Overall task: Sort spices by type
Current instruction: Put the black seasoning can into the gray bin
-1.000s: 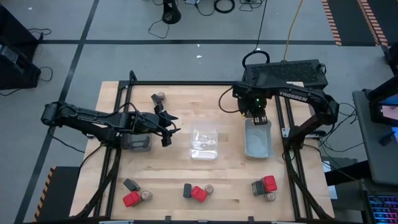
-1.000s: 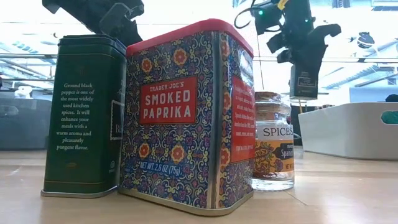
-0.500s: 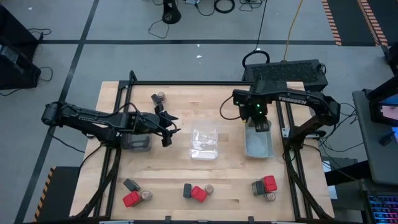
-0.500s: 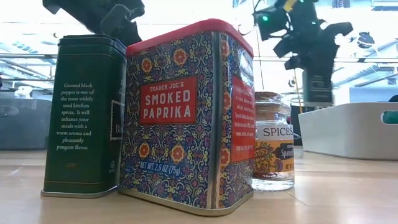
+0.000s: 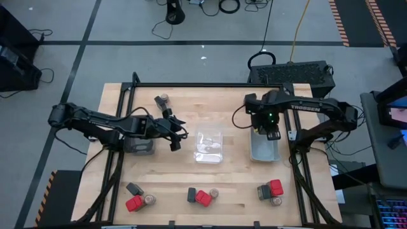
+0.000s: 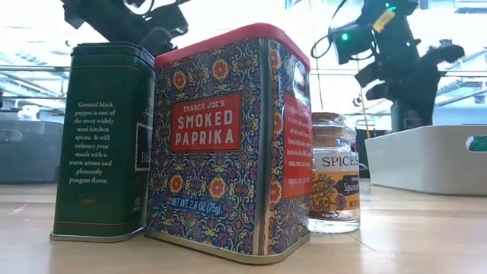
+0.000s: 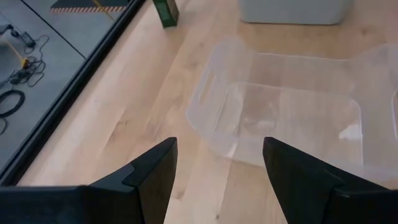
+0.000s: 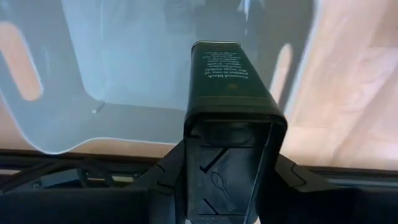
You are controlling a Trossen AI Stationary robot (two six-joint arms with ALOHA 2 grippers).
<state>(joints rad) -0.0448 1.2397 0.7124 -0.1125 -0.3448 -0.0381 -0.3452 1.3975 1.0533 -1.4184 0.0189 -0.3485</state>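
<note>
Clamped between the right gripper [image 8: 230,162] fingers is a black box [image 8: 225,74] of ground pepper, held over the grey tray [image 5: 264,147] at the table's right side; the grip is narrow and firm on the box's end. To finish this step well, the box should go lower until it is near the tray floor and inside the walls before the fingers part, so it lands flat rather than tipping. Outward, the left gripper [image 7: 217,168] hangs with its fingers spread and empty beside the clear tray [image 7: 280,109]. Only the right wrist view shows the held box's label; the high view shows the remaining red boxes [image 5: 134,203], jars [image 5: 213,193] and black boxes along the near edge.
</note>
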